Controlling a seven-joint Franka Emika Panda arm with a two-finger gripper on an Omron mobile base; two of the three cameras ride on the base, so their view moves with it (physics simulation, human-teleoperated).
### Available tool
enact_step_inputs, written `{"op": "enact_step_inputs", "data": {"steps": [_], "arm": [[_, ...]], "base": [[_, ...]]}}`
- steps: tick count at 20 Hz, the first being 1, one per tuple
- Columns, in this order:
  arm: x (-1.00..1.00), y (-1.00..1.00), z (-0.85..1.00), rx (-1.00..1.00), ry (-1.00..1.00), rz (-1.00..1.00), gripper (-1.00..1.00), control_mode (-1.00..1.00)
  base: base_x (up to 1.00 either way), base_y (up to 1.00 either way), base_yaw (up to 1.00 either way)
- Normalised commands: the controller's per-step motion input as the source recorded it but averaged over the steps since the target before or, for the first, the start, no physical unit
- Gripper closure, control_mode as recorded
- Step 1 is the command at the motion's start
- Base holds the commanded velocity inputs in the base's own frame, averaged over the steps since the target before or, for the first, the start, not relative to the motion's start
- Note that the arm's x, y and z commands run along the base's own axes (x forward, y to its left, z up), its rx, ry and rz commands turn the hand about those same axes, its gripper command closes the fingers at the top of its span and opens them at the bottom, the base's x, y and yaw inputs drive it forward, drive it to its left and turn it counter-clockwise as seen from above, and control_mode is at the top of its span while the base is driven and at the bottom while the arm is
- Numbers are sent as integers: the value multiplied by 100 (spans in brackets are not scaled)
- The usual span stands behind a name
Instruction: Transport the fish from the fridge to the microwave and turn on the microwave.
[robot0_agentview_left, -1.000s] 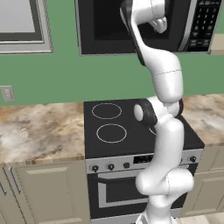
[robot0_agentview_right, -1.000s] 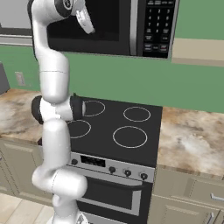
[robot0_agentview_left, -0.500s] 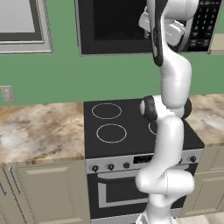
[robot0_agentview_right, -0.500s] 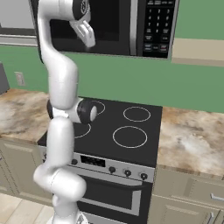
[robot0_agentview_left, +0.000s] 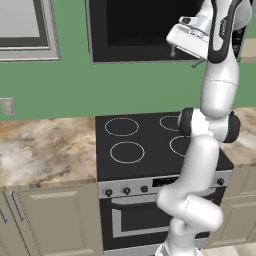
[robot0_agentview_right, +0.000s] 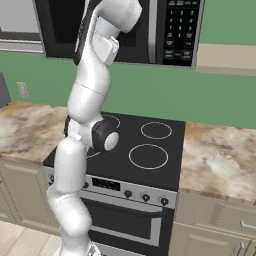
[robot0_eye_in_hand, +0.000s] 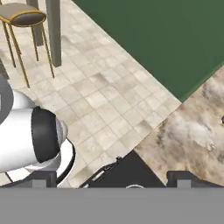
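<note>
Plainly, the gripper (robot0_agentview_left: 186, 51) hung before the microwave (robot0_agentview_left: 145, 30) at twelve o'clock above the stove (robot0_agentview_left: 150, 145). Whether it gripped the fish could not be told. A wide swing risked clipping the door.

I am working in a home kitchen: a black stove (robot0_agentview_left: 150, 142) sits between marble counters (robot0_agentview_left: 45, 150), a microwave (robot0_agentview_right: 150, 27) hangs above it on a green wall (robot0_agentview_left: 100, 87), cream cabinets (robot0_agentview_left: 50, 220) stand below, and a stool (robot0_eye_in_hand: 22, 17) rests on tile floor (robot0_eye_in_hand: 96, 87).
</note>
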Motion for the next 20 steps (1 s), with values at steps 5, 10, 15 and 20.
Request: {"op": "enact_step_inputs", "data": {"steps": [5,10,15,20], "arm": [[-100,13,-10,12,30,32,-100,-100],[-100,4,-97,-16,-64,12,-100,-100],[-100,-4,-33,-16,-86,14,-100,-100],[-85,-52,43,0,-94,6,-100,-100]], "base": [[0,0,0],[0,0,0],[0,0,0],[0,0,0]]}}
